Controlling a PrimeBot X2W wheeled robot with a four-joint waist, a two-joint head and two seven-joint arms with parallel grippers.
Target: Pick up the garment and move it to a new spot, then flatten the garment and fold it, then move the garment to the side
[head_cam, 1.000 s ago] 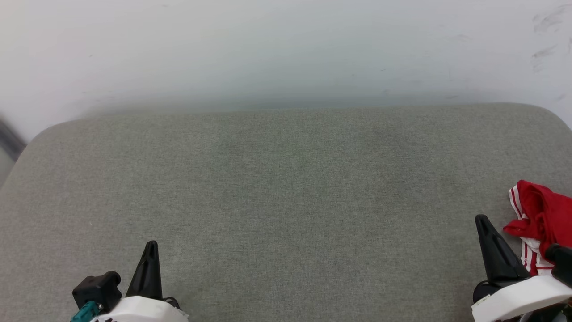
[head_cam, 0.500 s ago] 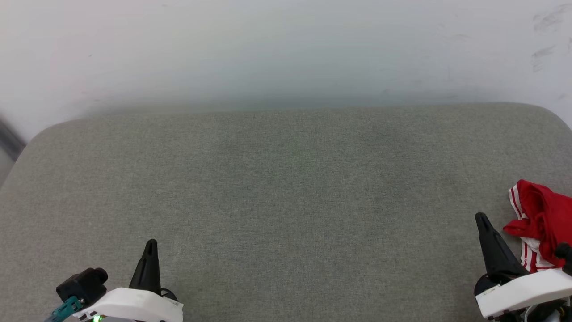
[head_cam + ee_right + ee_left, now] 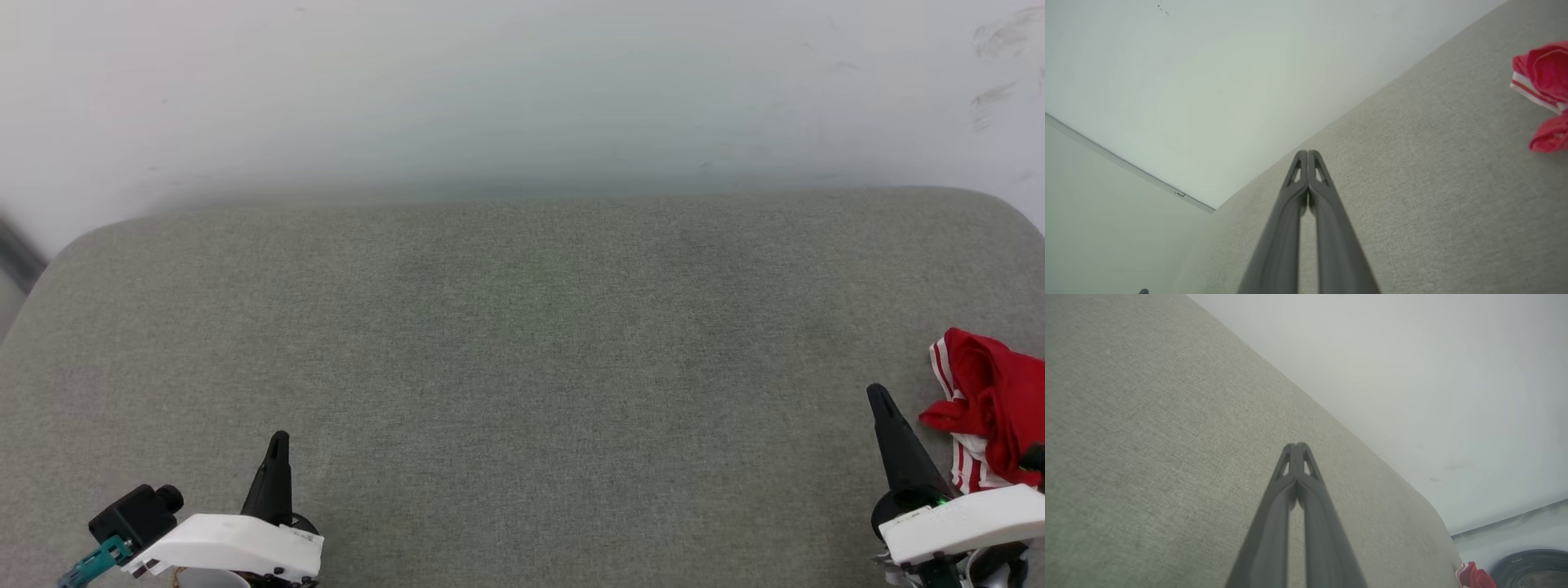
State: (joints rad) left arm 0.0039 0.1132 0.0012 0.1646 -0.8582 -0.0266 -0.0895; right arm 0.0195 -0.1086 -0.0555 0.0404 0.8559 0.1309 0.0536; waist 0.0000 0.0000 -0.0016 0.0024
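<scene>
The white housings [image 3: 237, 545] behind the left tool [image 3: 278, 438] and right tool [image 3: 875, 390] are tilted differently than before (head view).

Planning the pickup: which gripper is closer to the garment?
The right gripper, whose tip is just beside the garment; the left gripper is far off across the cushion, at its other side.

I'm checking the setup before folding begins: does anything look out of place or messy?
The garment lies in a crumpled heap near the right end of the grey cushion, beside the shut right tool. The left tool is shut too. Nothing else stands out.
</scene>
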